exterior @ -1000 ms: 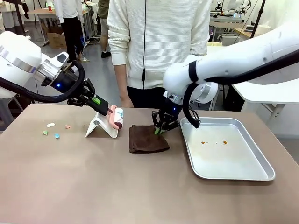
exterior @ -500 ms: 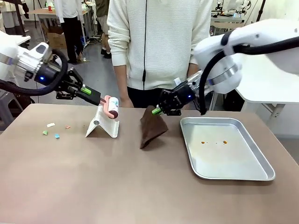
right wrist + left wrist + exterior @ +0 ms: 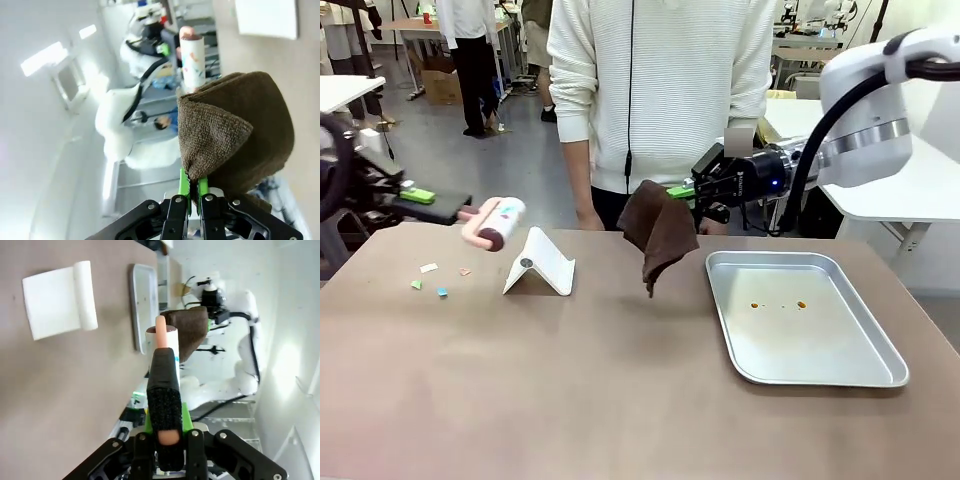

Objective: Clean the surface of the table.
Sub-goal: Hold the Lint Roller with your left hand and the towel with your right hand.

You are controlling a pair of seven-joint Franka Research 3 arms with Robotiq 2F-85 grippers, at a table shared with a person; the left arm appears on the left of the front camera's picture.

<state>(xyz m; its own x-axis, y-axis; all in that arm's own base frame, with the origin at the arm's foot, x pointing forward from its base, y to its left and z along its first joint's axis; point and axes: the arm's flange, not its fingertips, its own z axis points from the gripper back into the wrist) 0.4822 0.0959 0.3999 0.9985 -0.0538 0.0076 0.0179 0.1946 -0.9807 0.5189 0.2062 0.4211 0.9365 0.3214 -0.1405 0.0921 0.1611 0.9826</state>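
Note:
The taupe-brown table (image 3: 620,400) stretches across the front view. My left gripper (image 3: 455,210) hangs above its left end, shut on the pink handle of a lint roller (image 3: 496,222); the left wrist view shows the roller (image 3: 167,337) sticking out past my fingers (image 3: 165,430). Behind the table's middle, my right gripper (image 3: 678,190) is shut on a corner of a brown cloth (image 3: 660,238), which dangles clear of the top. In the right wrist view the cloth (image 3: 235,135) bulges above the gripper (image 3: 194,187). A person stands at the far edge.
A white folded stand (image 3: 540,268) sits left of centre, apart from the roller. Several small paper scraps (image 3: 430,280) lie near the left end. A silver metal tray (image 3: 840,370) with a few orange specks rests at the right.
The right gripper lifted the cloth off the table and carried it up and back. The left gripper pulled the roller off the white stand and swung it left.

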